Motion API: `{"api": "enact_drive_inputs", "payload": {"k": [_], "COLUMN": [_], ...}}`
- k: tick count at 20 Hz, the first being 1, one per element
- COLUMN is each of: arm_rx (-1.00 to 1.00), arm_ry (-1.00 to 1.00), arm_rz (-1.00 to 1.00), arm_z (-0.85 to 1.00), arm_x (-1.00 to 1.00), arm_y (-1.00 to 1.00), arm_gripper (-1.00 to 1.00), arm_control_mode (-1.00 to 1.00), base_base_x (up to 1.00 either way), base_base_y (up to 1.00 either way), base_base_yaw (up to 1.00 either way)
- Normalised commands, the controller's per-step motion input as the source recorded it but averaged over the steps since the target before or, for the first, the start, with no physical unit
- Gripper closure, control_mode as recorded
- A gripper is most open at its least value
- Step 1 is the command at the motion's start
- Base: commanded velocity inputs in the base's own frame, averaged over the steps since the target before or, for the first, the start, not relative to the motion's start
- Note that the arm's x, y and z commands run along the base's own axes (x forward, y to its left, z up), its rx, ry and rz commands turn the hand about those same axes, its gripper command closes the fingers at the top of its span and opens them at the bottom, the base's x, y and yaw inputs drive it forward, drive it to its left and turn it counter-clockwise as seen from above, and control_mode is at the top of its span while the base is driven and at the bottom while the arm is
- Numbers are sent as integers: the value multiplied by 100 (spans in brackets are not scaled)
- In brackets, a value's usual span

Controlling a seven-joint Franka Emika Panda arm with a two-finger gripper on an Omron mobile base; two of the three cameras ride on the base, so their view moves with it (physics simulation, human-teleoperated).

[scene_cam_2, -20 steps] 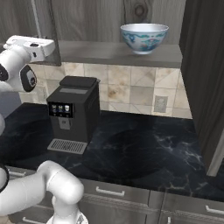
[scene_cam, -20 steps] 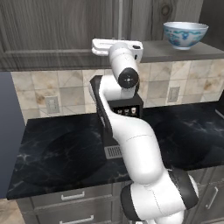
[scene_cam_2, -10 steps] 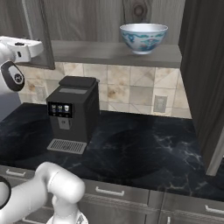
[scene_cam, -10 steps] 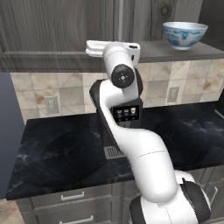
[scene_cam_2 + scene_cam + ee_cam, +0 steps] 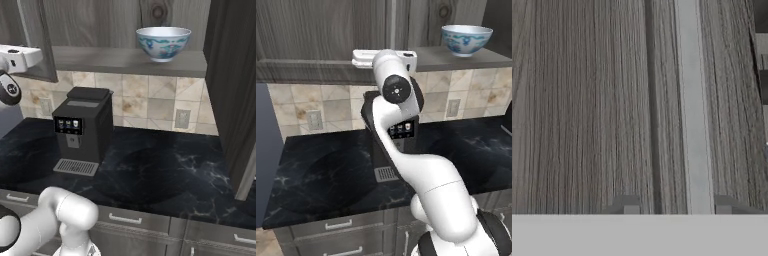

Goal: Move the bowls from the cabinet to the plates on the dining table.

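You're in the cabinet-opening step: your end effector (image 5: 677,210), fingers spread astride the slim metal handle (image 5: 693,110) of the cabinet (image 5: 321,40), should keep swinging the door further open by it, while the blue-patterned bowl (image 5: 163,43) sits on the shelf at upper right.

Both base views look forward, sharing the coffee machine (image 5: 401,131) (image 5: 82,131); hand view pressed close to cabinet (image 5: 587,100) wood
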Motion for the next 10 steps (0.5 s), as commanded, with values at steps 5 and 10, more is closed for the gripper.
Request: {"api": "enact_drive_inputs", "payload": {"k": [5, 10], "arm_rx": [0, 0], "arm_ry": [14, 6], "arm_rz": [0, 0], "arm_z": [-1, -8], "arm_x": [-23, -35], "arm_y": [60, 58], "arm_gripper": [100, 100], "arm_control_mode": [-100, -100], "base_base_x": [0, 0], "base_base_y": [0, 0], "base_base_yaw": [0, 0]}}
